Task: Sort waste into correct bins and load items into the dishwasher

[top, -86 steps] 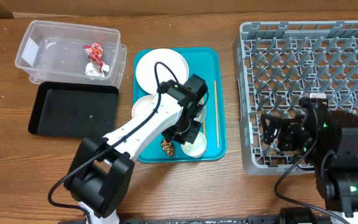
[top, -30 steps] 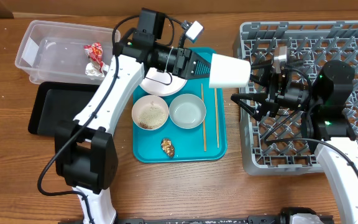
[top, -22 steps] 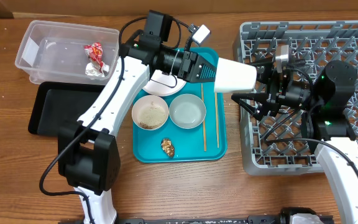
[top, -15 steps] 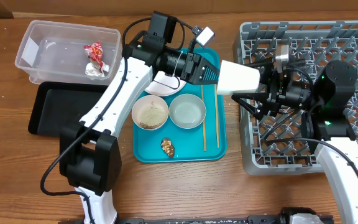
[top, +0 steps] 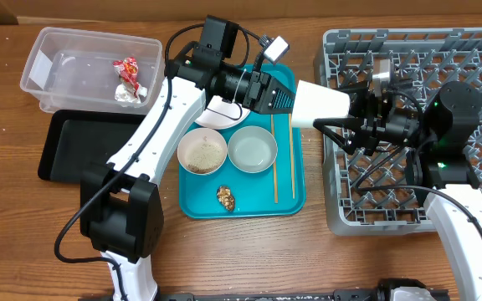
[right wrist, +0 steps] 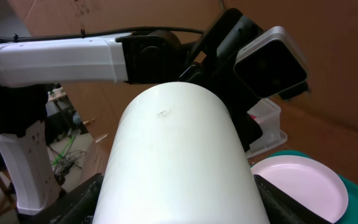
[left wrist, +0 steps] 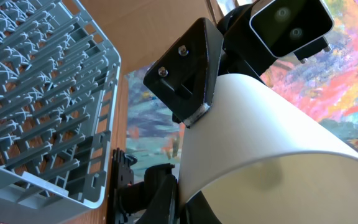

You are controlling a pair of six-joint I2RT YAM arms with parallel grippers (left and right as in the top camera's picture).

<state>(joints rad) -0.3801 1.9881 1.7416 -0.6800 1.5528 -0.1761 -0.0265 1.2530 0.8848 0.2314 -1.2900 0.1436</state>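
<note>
Overhead: wooden table (top: 366, 259) bears teal tray (top: 258, 199), grey rack (top: 475, 84), clear tub (top: 74, 58).

Smooth matt white cup (top: 320, 104), possibly plastic, grey plastic dish rack (top: 475, 50), clear glossy tub (top: 57, 43), wood-grain table (top: 23, 234)

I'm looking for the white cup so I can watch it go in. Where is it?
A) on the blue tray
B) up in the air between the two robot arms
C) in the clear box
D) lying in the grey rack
B: the cup is off the tray, with the left pincer and the right pincer at its two ends.
</note>
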